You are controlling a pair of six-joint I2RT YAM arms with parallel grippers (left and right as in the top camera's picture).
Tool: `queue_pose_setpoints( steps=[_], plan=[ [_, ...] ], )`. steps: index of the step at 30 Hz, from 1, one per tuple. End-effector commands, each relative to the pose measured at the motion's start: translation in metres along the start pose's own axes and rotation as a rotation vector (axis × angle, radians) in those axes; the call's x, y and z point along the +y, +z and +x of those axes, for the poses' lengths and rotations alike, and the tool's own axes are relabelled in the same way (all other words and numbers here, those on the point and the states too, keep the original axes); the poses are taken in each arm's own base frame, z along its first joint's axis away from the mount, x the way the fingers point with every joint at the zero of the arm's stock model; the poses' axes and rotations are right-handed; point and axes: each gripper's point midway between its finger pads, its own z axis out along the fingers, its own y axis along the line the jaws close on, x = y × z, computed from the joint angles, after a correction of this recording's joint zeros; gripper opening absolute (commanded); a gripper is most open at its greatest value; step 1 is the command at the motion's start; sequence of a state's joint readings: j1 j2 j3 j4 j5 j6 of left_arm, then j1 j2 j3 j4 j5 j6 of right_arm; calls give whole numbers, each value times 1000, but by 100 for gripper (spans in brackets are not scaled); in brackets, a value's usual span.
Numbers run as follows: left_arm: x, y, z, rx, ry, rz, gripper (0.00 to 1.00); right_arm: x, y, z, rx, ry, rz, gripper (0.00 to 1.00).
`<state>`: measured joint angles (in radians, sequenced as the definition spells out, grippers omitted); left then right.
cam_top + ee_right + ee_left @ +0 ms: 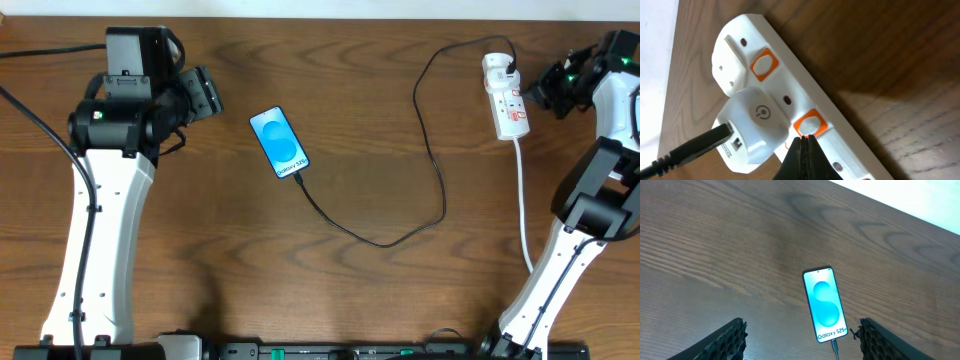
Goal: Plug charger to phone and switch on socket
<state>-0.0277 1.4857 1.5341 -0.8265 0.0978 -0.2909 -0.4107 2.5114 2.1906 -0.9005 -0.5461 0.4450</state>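
Note:
The phone (280,143) lies face up on the wooden table, its screen lit blue; in the left wrist view the phone (825,305) shows "Galaxy S25+". The charger (440,180), a thin black cable, has its connector (835,347) in the phone's bottom end. It loops right and up to a white adapter (757,125) seated in the socket (505,95). My left gripper (802,345) is open and held above the table just short of the phone. My right gripper (805,137) is shut, its tips at the edge of an orange-framed switch (811,123) on the socket (790,85).
The socket's white cord (523,200) runs down toward the table's front edge past the right arm's base. A second orange-framed switch (764,64) sits further along the strip. The table's far edge lies just beyond the socket.

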Motion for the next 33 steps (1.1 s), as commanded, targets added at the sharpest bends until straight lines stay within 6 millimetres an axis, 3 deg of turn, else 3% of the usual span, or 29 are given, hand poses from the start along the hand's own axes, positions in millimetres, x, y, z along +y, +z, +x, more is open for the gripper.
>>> queue_pose_setpoints(
  steps=[1, 15, 33],
  plan=[
    [4, 4, -1, 2, 2, -18, 73, 16, 3, -1, -12, -14, -14, 1],
    [4, 4, -1, 2, 2, -18, 73, 10, 17, 5, 17, 2, -15, 1],
    [4, 4, -1, 2, 2, -18, 73, 16, 18, 1, 9, -15, -60, 1]
  ],
)
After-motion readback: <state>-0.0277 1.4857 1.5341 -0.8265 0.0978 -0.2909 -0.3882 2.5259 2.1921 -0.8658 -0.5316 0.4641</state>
